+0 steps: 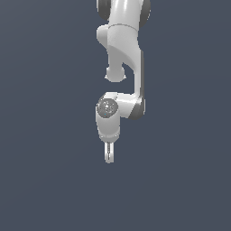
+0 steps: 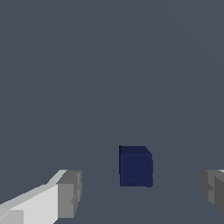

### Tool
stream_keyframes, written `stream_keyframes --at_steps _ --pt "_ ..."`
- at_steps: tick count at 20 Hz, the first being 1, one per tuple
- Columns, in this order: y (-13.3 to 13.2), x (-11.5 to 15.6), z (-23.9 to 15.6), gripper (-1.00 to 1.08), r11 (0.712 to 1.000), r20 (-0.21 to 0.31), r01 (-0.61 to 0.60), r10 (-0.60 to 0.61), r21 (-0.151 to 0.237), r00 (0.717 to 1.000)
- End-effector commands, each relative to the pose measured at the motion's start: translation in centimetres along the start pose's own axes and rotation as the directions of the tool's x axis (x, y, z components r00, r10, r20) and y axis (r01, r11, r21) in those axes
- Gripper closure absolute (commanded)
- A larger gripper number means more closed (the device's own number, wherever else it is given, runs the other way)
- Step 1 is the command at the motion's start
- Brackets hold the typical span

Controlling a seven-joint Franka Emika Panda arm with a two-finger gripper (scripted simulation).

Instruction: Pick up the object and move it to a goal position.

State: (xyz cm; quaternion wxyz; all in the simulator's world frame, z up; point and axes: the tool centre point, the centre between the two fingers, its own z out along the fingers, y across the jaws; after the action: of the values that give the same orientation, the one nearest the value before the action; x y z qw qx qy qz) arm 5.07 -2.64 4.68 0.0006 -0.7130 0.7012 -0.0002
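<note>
The object, a small dark navy-blue block (image 2: 136, 166), lies on the plain grey-blue floor in the wrist view. It sits in the gap between my two grey fingertips (image 2: 70, 194), touching neither. My gripper (image 2: 142, 192) is open, with the jaws wide apart on either side of the block. In the exterior view the white arm hangs down from the top and my gripper (image 1: 108, 155) points at the floor; the block is hidden there behind the fingers.
Only the flat grey-blue floor (image 1: 45, 135) surrounds the arm in both views. The arm's white links (image 1: 124, 45) and wrist (image 1: 108, 113) stand above the gripper. No goal marker shows.
</note>
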Motion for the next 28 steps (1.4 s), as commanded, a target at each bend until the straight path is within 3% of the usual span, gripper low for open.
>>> stream_keyframes --at_steps 1,9,10,28 --pt "0.1 0.0 1.4 -0.92 1.0 0.0 -0.002 0.002 -0.001 1.0" --pt "0.0 0.0 3.4 -0.92 1.0 0.0 -0.003 0.003 -0.001 1.0" --pt "0.0 0.0 3.4 1.08 1.0 0.0 -0.003 0.003 -0.001 1.0" --pt "0.4 -0.9 1.9 1.08 1.0 0.0 -0.003 0.003 -0.001 1.0"
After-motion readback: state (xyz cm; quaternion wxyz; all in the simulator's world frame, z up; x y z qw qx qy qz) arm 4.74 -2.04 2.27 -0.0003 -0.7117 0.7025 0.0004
